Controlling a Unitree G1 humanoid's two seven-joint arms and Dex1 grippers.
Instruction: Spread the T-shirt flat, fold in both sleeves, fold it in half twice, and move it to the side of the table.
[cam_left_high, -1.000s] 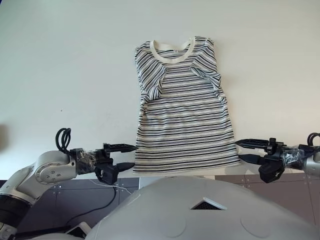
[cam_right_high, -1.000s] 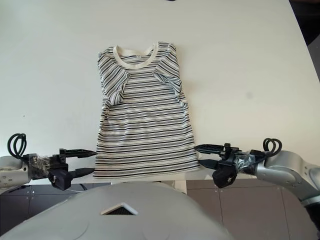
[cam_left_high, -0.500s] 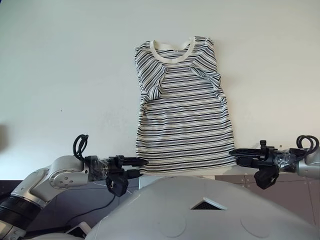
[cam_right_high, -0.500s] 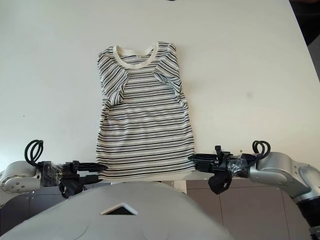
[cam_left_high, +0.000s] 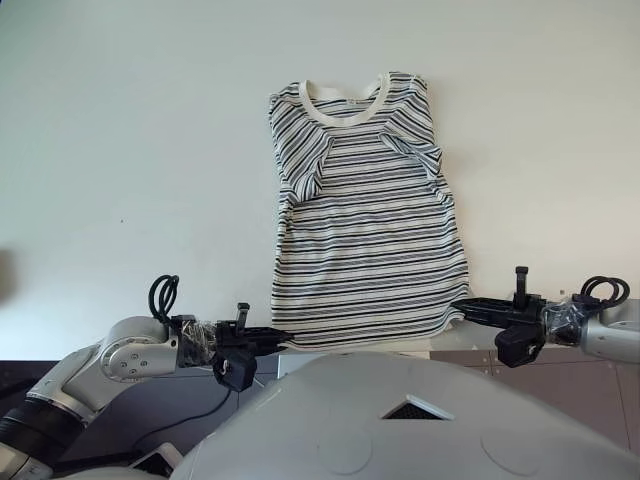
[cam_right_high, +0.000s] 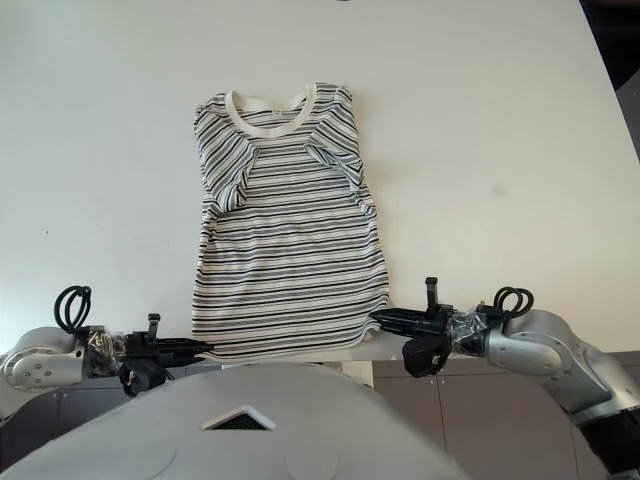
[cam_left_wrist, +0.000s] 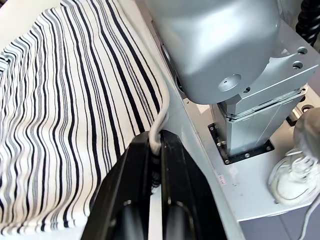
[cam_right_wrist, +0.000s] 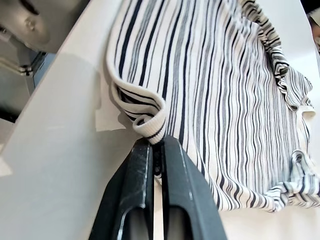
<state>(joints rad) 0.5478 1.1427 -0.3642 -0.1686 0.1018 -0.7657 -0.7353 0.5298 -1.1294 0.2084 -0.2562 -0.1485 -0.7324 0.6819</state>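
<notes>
1. Two black two-finger grippers sit at the near edge of the flat white table (cam_left_high: 130, 150), one at each bottom corner of the black-and-white striped cotton T-shirt (cam_left_high: 365, 215).
2. Spread front-up on the table, the T-shirt has its cream ribbed collar (cam_left_high: 345, 100) on the far side, away from the robot, and its hem (cam_left_high: 370, 338) along the near edge.
3. Both short sleeves are folded inward over the chest: the left sleeve (cam_left_high: 305, 168) and the right sleeve (cam_left_high: 415, 150) each lie as a rumpled flap on the body of the shirt.
4. At the hem's left corner, the left gripper (cam_left_high: 280, 337) is closed down narrow. In the left wrist view a fold of the white hem edge is pinched between its fingers (cam_left_wrist: 131, 170).
5. At the hem's right corner, the right gripper (cam_left_high: 458, 308) is likewise clamped tight. In the right wrist view the ribbed edge is caught between its fingers (cam_right_wrist: 137, 175).
6. Just beside the right gripper's tips the cloth curls up off the table in a small loop.
7. Seen from the head, the two gripped corners are drawn slightly inward, so the bottom of the shirt looks rounded at both ends.
</notes>
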